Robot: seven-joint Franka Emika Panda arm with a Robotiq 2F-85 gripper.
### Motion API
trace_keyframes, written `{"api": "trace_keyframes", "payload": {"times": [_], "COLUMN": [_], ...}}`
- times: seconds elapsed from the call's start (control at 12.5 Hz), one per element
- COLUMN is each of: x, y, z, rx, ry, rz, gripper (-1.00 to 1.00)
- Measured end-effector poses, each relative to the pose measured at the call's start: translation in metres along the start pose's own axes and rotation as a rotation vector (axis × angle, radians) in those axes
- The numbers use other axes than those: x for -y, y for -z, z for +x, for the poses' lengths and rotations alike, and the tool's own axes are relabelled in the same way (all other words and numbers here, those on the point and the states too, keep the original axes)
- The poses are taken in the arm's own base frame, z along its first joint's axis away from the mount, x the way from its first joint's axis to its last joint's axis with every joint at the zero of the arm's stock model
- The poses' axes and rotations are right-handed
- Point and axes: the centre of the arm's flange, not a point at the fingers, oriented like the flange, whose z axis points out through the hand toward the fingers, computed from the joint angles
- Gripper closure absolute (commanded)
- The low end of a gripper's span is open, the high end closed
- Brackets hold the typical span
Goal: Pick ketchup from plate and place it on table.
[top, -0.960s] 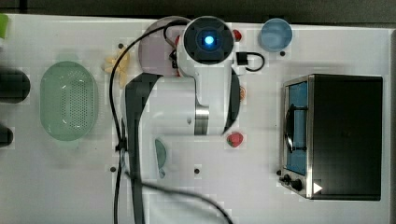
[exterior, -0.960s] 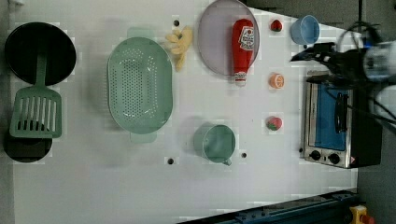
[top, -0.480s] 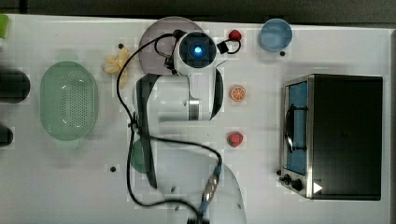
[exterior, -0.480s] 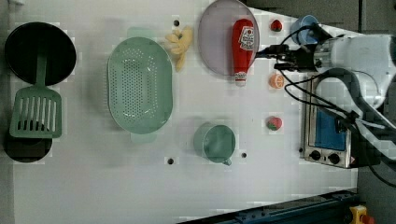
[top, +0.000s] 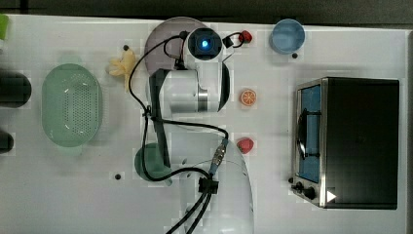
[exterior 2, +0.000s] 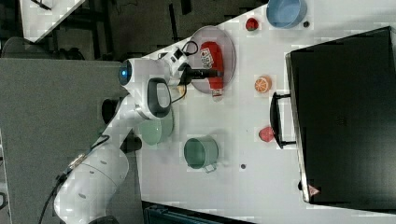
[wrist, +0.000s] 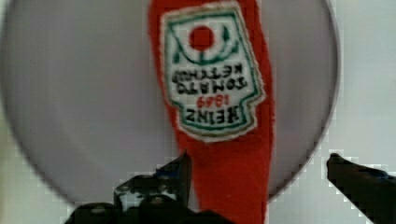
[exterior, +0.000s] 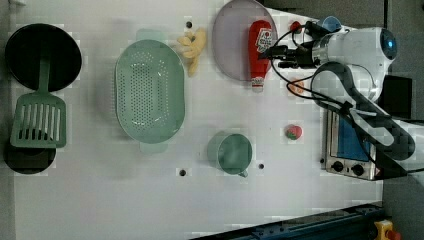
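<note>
The ketchup [wrist: 219, 93], a slim red bottle with a white label, lies on the pale mauve plate [wrist: 84, 102] at the far edge of the white table [top: 73, 195]. My gripper [wrist: 259, 170] hangs open just above the bottle's narrower end, one dark finger on each side, touching nothing. In the left view the ketchup [exterior: 260, 45] lies along the right half of the plate [exterior: 231, 45], its cap past the rim, with the gripper [exterior: 276, 53] at its right side. In the right view the gripper [exterior 2: 217, 73] crosses the bottle [exterior 2: 210, 53]. My arm covers the bottle in the top view.
An orange slice [top: 248, 97], a strawberry piece [top: 245, 145] and a toaster oven [top: 350, 141] lie on the top view's right. A blue bowl [top: 288, 35] and a small red piece [top: 245, 36] sit near the plate. A green mug [exterior: 232, 152] and green basket [exterior: 150, 90] stand nearby.
My arm has come down towards the plate. The gripper now hangs over the ketchup. The bottle has not moved.
</note>
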Motion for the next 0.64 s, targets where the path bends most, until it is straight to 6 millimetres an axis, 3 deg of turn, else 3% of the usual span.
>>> {"api": "trace_keyframes", "payload": {"times": [0.16, 0.64], "x": [-0.003, 0.013], "y": [-0.010, -0.010], "z": [-0.002, 0.011], "rx": [0.007, -0.104], "ry": [0.029, 0.068], "rz": [-0.022, 0.002], "gripper": [-1.00, -1.00]}}
